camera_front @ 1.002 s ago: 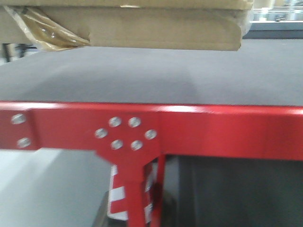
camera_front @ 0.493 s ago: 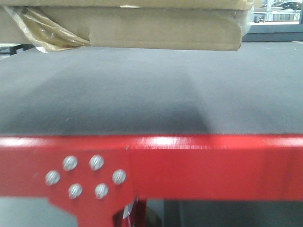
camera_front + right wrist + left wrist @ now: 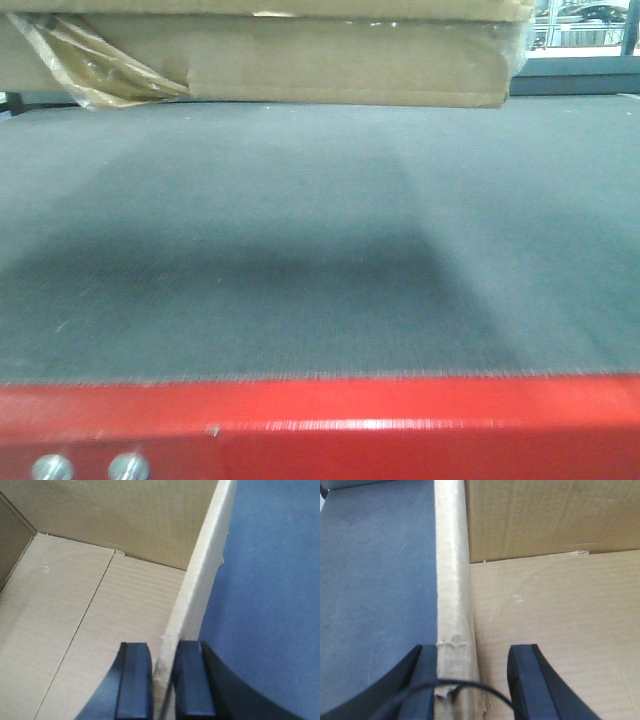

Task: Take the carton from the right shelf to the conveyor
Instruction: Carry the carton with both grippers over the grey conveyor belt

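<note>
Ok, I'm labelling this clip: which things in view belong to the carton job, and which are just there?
Job: carton; conveyor; left tool; right tool.
Just there: bolts in the red rail; blurred background top right.

L gripper point(image 3: 475, 652) points down, jaws apart, straddling the carton point(image 3: 555, 630) wall: outer finger against it, inner finger w/ a gap. R gripper point(image 3: 161, 645) also points down, jaws pinched on the wall, one finger each side.
</note>
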